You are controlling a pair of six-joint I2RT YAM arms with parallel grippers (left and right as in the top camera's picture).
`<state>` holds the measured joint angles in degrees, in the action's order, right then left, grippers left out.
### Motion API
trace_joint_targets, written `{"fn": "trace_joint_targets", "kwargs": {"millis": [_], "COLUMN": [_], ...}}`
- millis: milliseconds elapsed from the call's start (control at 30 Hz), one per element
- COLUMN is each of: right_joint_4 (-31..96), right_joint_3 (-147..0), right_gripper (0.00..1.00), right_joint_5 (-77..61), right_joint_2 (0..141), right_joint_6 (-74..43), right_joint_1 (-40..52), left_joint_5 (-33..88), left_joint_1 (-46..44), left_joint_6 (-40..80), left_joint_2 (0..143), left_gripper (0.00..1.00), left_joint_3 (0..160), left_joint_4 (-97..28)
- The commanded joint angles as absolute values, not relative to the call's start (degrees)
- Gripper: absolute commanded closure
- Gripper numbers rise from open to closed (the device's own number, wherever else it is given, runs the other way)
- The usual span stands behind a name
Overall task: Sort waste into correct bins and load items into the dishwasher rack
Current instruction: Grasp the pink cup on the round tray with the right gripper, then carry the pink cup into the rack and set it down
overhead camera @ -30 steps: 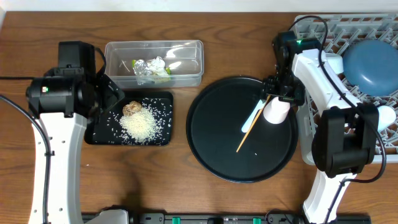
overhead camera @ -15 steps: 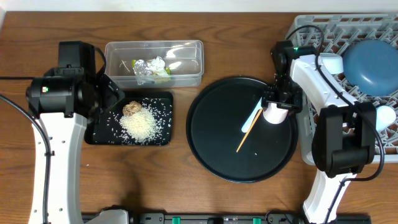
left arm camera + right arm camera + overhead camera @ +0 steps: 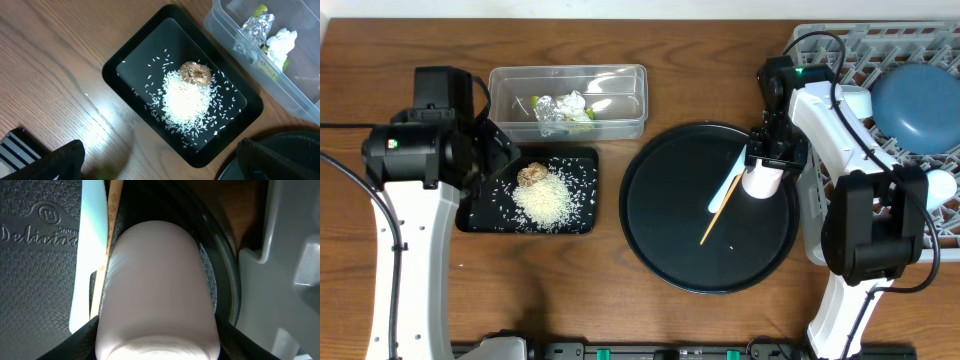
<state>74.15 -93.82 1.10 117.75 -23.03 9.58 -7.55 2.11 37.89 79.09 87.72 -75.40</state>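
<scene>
The dishwasher rack (image 3: 840, 45), a grey lattice crate, sits just right of the round black tray (image 3: 670, 230), with the blue plate (image 3: 915, 100) already inside it. Left of the round tray lie the clear tub (image 3: 620, 75), holding foil and wrapper scraps, and the shallow black tray (image 3: 480, 215), holding rice and a brown lump.

The thing in hand is a pale cup (image 3: 763, 180). It is at the round tray's right rim, on the side nearest the rack. It is small, smooth and plain, off-white with a faint pink cast, and has no handle. It is probably light and rigid, and the glossy wall looks slippery, so a squeeze across the body's middle seems the safest hold.

The right gripper (image 3: 767, 165) has that hold: in the wrist view its fingers (image 3: 85, 337) press on both flanks of the cup. Beside the cup, further in on the round tray, lie the light blue knife (image 3: 725, 190) and the thin wooden stick (image 3: 715, 220).

The left gripper (image 3: 155, 160) hangs over the shallow black tray, well left of the round tray, its fingers spread wide around nothing.
</scene>
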Motion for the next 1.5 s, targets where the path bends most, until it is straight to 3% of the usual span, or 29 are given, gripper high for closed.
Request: {"fn": "trace_joint_targets", "kwargs": {"millis": [0, 33, 200, 467, 1033, 1467], "right_joint_4": [76.1, 77.5, 83.5, 86.3, 79.7, 77.1], "right_joint_3": [-96.5, -97.7, -106.3, -119.2, -118.9, -118.4], "right_gripper": [0.69, 0.74, 0.76, 0.68, 0.65, 0.63], "right_joint_5": [1.5, 1.3, 1.1, 2.6, 0.8, -4.9], "right_joint_2": [117.5, 117.2, 113.9, 106.8, 106.1, 112.6], "right_joint_6": [-23.4, -23.4, -23.0, -20.9, -20.1, -20.1], "right_joint_1": [9.5, 9.2, 6.2, -3.2, -38.2, -47.0], "left_joint_5": [-8.5, -8.5, -8.5, -8.7, -8.7, -8.7], "left_joint_1": [2.3, 2.3, 2.3, 2.3, 2.3, 2.3], "left_joint_6": [38.2, 38.2, 38.2, 38.2, 38.2, 38.2], "left_joint_2": [79.4, 79.4, 79.4, 79.4, 79.4, 79.4], "left_gripper": [0.02, 0.02, 0.02, 0.02, 0.02, 0.02], "left_joint_3": [88.0, 88.0, 88.0, 88.0, 88.0, 88.0], "left_joint_4": [-75.6, -75.6, -75.6, -75.6, -75.6, -75.5]}}
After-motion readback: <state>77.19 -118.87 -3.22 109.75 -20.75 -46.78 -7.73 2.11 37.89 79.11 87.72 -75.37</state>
